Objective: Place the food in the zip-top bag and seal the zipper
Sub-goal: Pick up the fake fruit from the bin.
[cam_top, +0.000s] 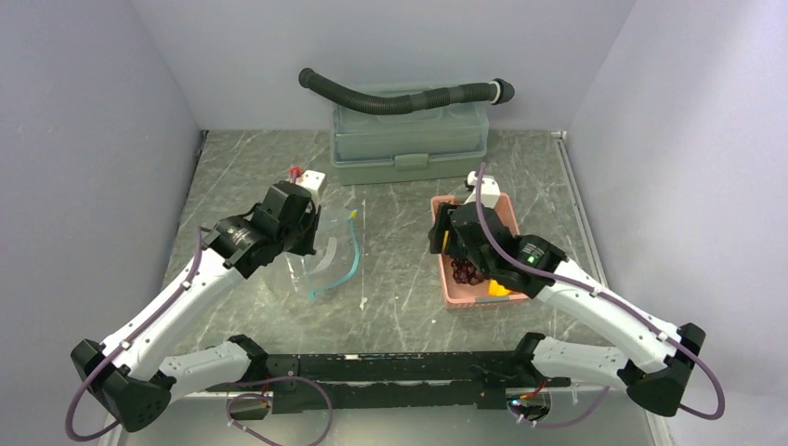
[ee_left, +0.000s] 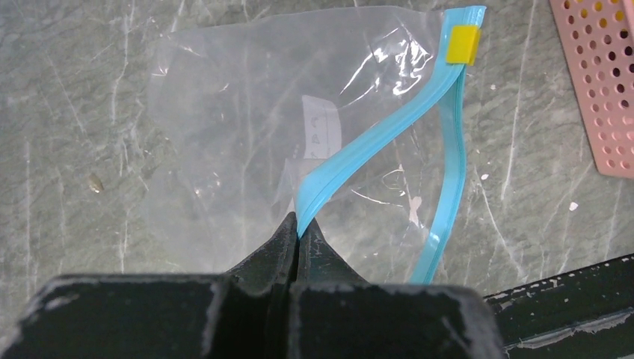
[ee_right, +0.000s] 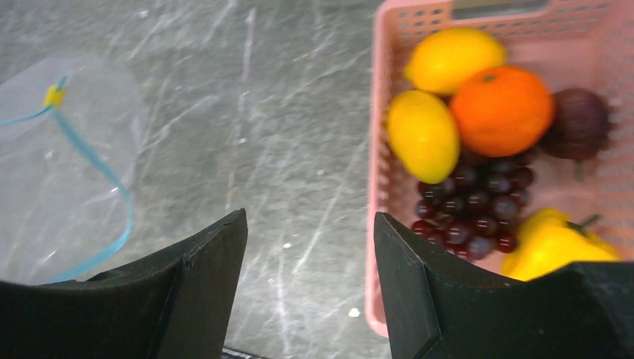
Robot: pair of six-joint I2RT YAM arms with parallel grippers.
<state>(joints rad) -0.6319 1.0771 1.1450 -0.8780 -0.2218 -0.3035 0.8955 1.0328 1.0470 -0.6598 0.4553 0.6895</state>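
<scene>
Left fingers [ee_left: 278, 250] tight on zipper [ee_left: 374, 140], right fingers [ee_right: 213, 262] wide apart above grey marbled table [cam_top: 400, 279], pale walls [cam_top: 93, 139]

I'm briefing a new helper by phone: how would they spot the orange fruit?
Look in the pink slotted plastic basket on the right side of the grey marbled table. Beside two yellow lemons and the dark purple grape bunch lies a round orange fruit, the only orange thing.

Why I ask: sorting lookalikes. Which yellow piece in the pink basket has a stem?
The lumpy yellow piece right of the grapes, with a thin stem; the two smooth lemons beside the orange show none.
</scene>
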